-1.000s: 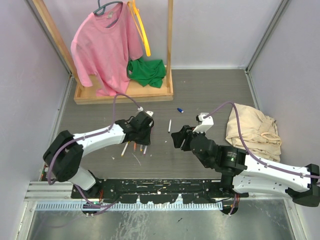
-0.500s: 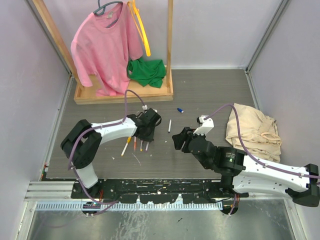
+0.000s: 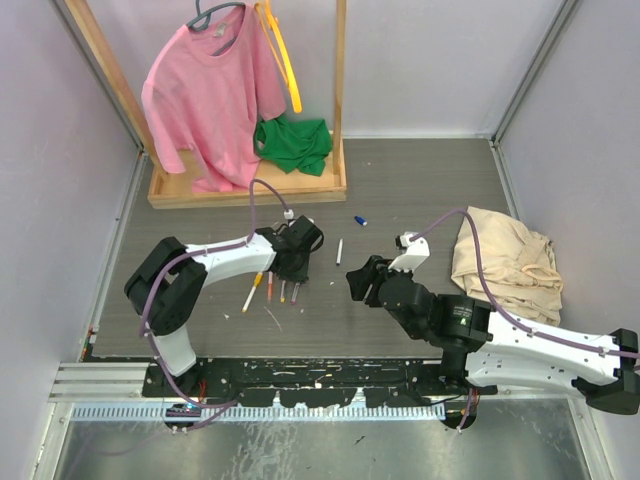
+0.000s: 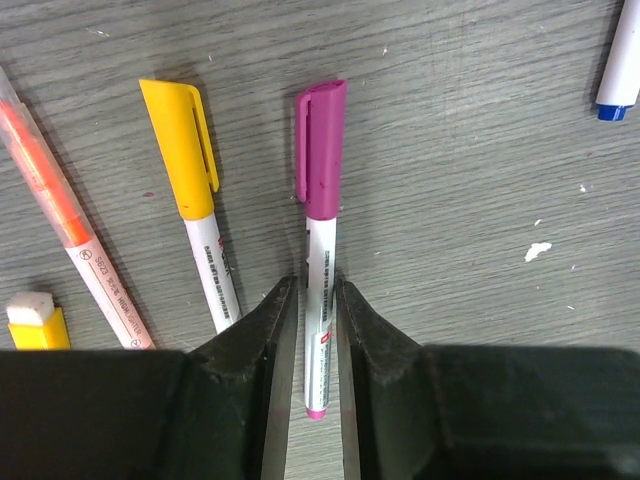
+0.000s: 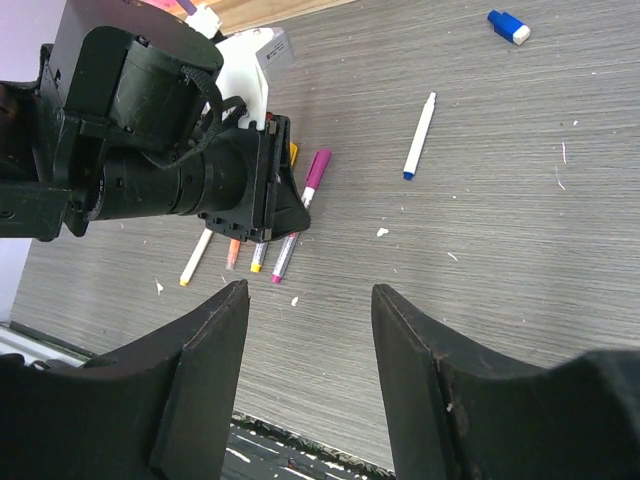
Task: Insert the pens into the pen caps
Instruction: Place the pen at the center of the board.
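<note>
On your left, the left gripper (image 4: 312,300), clenched a moment ago, now loosens off the magenta pen (image 4: 320,240). The pen lies capped on the table (image 4: 480,150) between the jaws, beside a capped yellow pen (image 4: 195,200), so that pair looks finished. Further right, the blue pen (image 5: 420,135) and blue cap (image 5: 508,25) lie well apart, not yet joined, and your right gripper (image 5: 310,295) hovers spread wide and empty.
</note>
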Tool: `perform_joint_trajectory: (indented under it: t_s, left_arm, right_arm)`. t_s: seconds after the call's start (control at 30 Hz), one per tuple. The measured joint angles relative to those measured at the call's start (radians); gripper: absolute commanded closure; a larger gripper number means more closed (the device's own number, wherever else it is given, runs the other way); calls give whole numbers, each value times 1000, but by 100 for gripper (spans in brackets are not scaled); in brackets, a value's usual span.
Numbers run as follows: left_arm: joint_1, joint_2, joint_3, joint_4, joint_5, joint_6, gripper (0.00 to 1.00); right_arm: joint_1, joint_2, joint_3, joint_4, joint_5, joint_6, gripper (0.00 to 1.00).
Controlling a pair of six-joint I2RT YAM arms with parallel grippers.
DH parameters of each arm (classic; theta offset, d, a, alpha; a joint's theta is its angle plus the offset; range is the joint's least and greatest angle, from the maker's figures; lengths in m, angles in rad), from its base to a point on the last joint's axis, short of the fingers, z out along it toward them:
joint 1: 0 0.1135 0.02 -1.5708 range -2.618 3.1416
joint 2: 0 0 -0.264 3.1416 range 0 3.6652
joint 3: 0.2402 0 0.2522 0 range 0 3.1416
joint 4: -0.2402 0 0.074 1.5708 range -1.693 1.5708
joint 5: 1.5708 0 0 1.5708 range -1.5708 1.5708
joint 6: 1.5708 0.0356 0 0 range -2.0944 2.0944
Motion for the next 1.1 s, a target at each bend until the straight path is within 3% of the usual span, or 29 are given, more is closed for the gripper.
perform_joint_trajectory:
  t_s: [0.23,0.4,0.53,0.8,1.1]
  left_arm:
    - [3,-26,-7,1,20,11,74]
    - [8,-145,-18,19,60,67,70]
    - [11,-267,-18,38,79,117,69]
    - [19,-433,-39,26,69,175,66]
    - [27,-668,-128,-39,48,228,64]
  right_arm:
    - [0,-8,-1,-3,-2,-5,42]
    - [-24,40,33,-39,-22,-42,42]
    - [-101,119,91,-59,-76,-84,43]
    - [-378,282,147,-58,-280,-169,44]
    - [-474,549,221,10,-412,-227,49]
